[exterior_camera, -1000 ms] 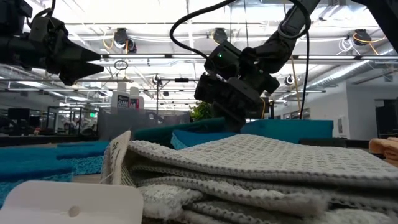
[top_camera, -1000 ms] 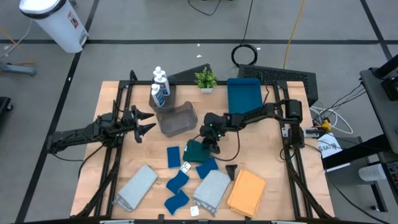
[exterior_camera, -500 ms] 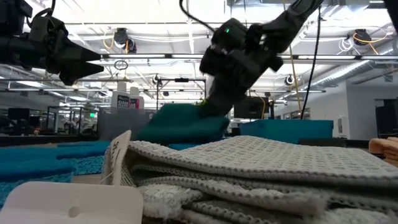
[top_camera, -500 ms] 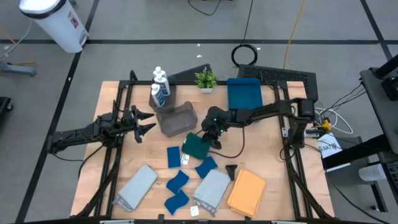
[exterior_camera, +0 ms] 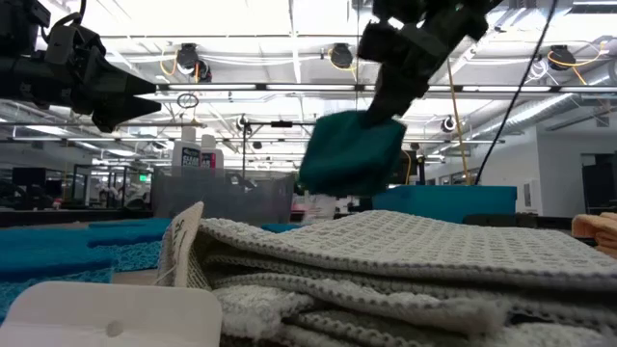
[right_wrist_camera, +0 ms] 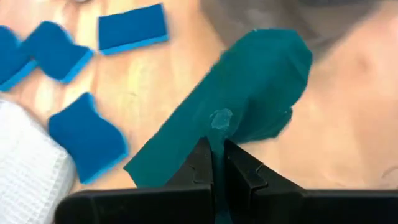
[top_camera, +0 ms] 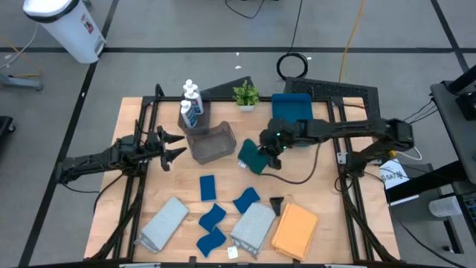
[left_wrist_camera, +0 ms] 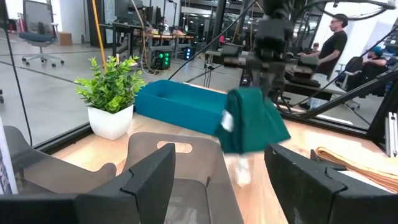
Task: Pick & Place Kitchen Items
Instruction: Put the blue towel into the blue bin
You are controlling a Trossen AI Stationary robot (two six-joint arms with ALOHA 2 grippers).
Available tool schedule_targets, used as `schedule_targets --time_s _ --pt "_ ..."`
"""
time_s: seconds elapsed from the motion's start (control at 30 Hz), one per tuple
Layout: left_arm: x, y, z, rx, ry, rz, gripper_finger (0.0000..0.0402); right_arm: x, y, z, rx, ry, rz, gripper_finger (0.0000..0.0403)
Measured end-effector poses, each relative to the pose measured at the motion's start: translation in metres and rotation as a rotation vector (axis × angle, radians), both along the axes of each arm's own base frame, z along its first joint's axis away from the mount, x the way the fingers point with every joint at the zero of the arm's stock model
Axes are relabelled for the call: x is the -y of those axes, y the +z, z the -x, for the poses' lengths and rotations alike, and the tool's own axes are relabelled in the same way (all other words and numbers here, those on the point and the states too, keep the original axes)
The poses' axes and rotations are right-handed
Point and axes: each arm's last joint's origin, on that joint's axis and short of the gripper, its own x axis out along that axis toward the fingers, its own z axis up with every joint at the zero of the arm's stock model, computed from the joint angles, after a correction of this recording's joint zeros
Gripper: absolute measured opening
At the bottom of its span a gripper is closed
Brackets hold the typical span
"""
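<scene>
Now your right arm has swung back from the middle of the wooden table [top_camera: 149, 201] toward its far side, and the right gripper [top_camera: 269, 148] has carried the dark green cloth [top_camera: 253, 157] with it: a second ago that cloth lay flat among the blue sponges, half a second ago it was just lifting, and now it hangs clear of the surface between the grey plastic bin [top_camera: 211, 141] and the rectangular blue tray [top_camera: 291, 113]. You can see in the right wrist view that the fingers are pinched tight together on a fold of the cloth [right_wrist_camera: 236, 130], which drapes away below them. In the low view it dangles well above the nearest grey cloth [exterior_camera: 386, 260]. I judge the pick is done and the carry has begun; the drop spot looks likely to be the bin or the tray, though nothing here settles which. Your left gripper [top_camera: 173, 147] waits beside the bin with its fingers spread wide, holding nothing. Left on the table are the two grey cloths [top_camera: 165, 221], the orange cloth [top_camera: 295, 229], the sponges [top_camera: 207, 187] and the white bottles [top_camera: 190, 104] standing at the far edge near the small potted plant [top_camera: 246, 95]. Mind the loose tail of the cloth: it may swing or snag on the bin's rim.
</scene>
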Motion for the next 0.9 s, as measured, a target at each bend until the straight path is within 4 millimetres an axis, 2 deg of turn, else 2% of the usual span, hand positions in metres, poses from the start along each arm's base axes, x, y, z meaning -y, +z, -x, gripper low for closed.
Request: schedule_targets --time_s 0.27,0.5,0.73,0.9 --pt "0.000 0.000 0.000 0.000 0.000 0.000 0.0251 0.007 0.032 0.036 0.018 -0.186 0.096 0.0000" --pt "0.000 0.000 0.000 0.000 0.000 0.000 0.0251 0.030 0.045 0.065 -0.022 -0.458 0.218 0.0000" --pt "0.000 0.000 0.000 0.000 0.001 0.000 0.0251 0.062 0.041 0.088 -0.128 -0.740 0.305 0.0000" --pt "0.000 0.000 0.000 0.000 0.001 0.000 0.0251 0.084 0.018 0.100 -0.138 -0.857 0.285 0.0000"
